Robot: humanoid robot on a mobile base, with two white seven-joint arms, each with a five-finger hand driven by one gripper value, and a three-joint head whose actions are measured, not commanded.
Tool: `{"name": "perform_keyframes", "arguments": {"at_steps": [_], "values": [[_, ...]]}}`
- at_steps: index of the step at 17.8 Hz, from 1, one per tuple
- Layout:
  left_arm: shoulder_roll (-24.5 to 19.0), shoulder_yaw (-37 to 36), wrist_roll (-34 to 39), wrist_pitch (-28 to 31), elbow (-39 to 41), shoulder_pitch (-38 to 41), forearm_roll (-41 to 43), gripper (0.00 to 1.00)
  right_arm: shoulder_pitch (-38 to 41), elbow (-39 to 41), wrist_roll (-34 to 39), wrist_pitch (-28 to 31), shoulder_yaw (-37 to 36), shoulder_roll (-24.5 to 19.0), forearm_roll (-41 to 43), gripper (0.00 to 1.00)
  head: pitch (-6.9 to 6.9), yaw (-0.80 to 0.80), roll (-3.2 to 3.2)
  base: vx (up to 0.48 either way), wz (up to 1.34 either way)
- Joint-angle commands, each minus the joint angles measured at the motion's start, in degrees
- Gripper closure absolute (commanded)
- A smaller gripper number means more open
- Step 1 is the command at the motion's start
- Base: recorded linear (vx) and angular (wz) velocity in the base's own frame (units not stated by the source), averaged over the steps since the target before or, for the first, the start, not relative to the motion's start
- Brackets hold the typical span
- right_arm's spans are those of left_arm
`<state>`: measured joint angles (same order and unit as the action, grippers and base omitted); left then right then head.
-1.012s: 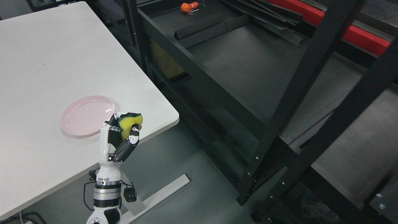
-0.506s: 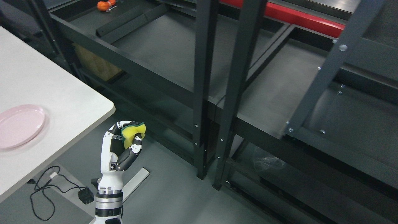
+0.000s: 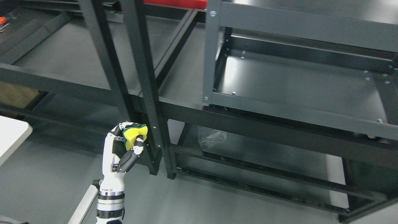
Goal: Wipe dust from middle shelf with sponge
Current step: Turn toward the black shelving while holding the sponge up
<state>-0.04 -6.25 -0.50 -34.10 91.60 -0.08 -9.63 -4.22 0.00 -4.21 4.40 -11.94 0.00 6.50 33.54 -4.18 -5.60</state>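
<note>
My left hand (image 3: 129, 141) rises from the bottom edge at the lower left, held upright. Its fingers are curled around a yellow sponge with a green scouring side (image 3: 133, 134). The hand is in front of the dark metal shelving, just left of two black uprights (image 3: 146, 81). A grey shelf unit stands at the right; its flat shelf (image 3: 298, 81) lies well to the right of and above the hand. A black shelf (image 3: 71, 59) spreads behind the hand at the upper left. The right arm is out of view.
A corner of the white table (image 3: 11, 135) shows at the left edge. A crumpled clear plastic bag (image 3: 213, 140) lies on the bottom shelf. A red beam (image 3: 175, 3) runs along the top. Grey floor (image 3: 49, 174) spreads around the hand.
The camera has swung right: the table and pink plate slid out to the left and the grey shelf unit came into view. My left hand keeps the sponge in the same upright pose.
</note>
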Motion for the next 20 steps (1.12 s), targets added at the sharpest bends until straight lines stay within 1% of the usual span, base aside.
{"name": "perform_keyframes", "arguments": {"at_steps": [1, 4, 8, 10, 12, 15, 16, 17, 18, 19, 20], "values": [[-1.0, -0.8, -0.2, 0.0, 0.4, 0.9, 0.0, 0.99, 0.0, 1.0, 0.0, 0.0, 0.0, 1.0, 0.0, 0.00, 0.00, 0.00, 0.00, -0.136, -0.78], [-1.0, -3.5, -0.5, -1.1, 1.0, 1.6, 0.0, 0.99, 0.0, 1.0, 0.0, 0.0, 0.0, 1.0, 0.0, 0.00, 0.00, 0.00, 0.00, -0.094, -0.78], [-1.0, -6.0, -0.5, -1.1, 1.2, 1.8, 0.0, 0.99, 0.0, 1.0, 0.0, 0.0, 0.1, 1.0, 0.0, 0.00, -0.02, 0.00, 0.00, -0.050, -0.66], [-1.0, -8.2, -0.6, -1.1, 1.4, 1.8, 0.2, 0.99, 0.0, 1.0, 0.0, 0.0, 0.0, 1.0, 0.0, 0.00, -0.02, 0.00, 0.00, 0.005, -0.43], [-1.0, -12.0, -0.7, -1.1, 1.8, 0.4, 1.0, 0.99, 0.0, 1.0, 0.0, 0.0, 0.0, 1.0, 0.0, 0.00, -0.02, 0.00, 0.00, 0.057, -0.03], [-1.0, -17.8, -6.2, -0.8, 1.8, -5.3, 9.7, 0.99, 0.0, 1.0, 0.0, 0.0, 0.0, 1.0, 0.0, 0.00, -0.02, 0.00, 0.00, 0.061, 0.13], [-1.0, -21.9, -6.7, -0.4, 1.7, -8.2, 13.3, 0.99, 0.0, 1.0, 0.0, 0.0, 0.1, 1.0, 0.0, 0.00, -0.02, 0.00, 0.00, 0.059, 0.15], [-1.0, -25.9, -6.7, 0.4, 1.6, -10.9, 15.1, 0.99, 0.0, 1.0, 0.0, 0.0, 0.0, 1.0, 0.0, 0.00, -0.02, 0.00, 0.00, 0.052, 0.07], [-1.0, -28.7, -6.7, 1.4, 1.6, -13.2, 16.0, 0.99, 0.0, 1.0, 0.0, 0.0, 0.1, 1.0, 0.0, 0.00, -0.02, 0.00, 0.00, 0.052, 0.07], [-1.0, -32.0, -6.9, 2.9, 1.5, -17.3, 17.4, 0.99, 0.0, 1.0, 0.0, 0.0, 0.1, 1.0, 0.0, 0.00, -0.03, 0.00, 0.00, 0.063, 0.01], [-1.0, -33.8, -7.0, 3.9, 1.1, -21.2, 18.7, 0.99, 0.0, 1.0, 0.0, 0.0, 0.0, 1.0, 0.0, 0.00, -0.02, 0.00, 0.00, 0.063, 0.01]]}}
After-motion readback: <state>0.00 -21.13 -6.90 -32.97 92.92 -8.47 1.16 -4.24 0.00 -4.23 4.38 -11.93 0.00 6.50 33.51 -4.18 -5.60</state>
